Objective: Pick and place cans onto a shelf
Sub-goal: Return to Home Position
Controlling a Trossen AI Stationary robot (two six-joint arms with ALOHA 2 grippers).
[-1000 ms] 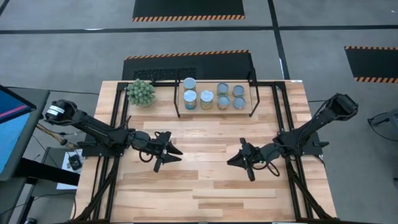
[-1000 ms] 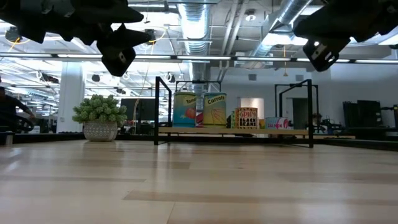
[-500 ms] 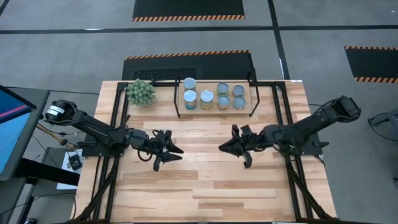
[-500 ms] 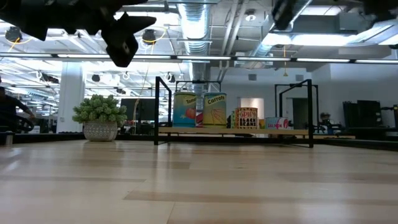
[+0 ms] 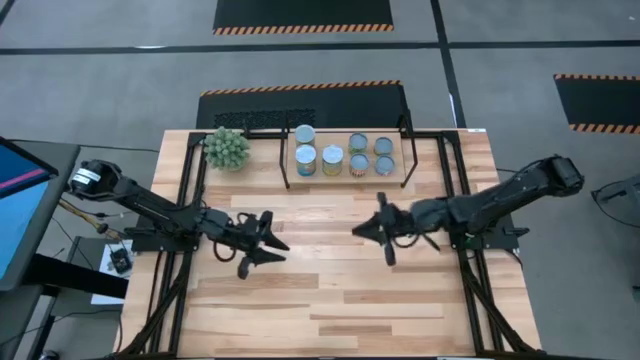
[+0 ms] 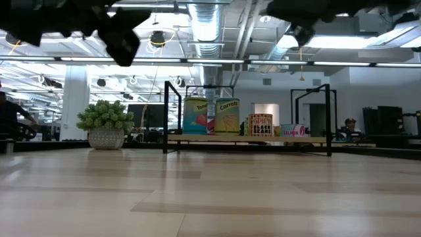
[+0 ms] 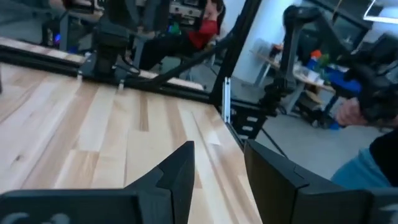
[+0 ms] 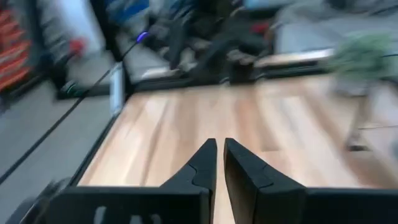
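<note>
Wood-topped and pale, the counter [image 5: 330,300] carried a low shelf of thin black rails and light board [image 5: 343,178] near its far edge, and seven small silver-topped cylindrical cans [image 5: 332,157] stood clustered on it. Both arms hung above the counter's middle, well apart from the shelf. The left tool [image 7: 217,171] had its fingers spread, while the right tool [image 8: 220,163] had its fingers drawn almost together.

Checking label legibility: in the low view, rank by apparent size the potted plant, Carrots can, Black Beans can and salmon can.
potted plant
Carrots can
Black Beans can
salmon can
Differing camera distance leaves real sizes unsure.
</note>
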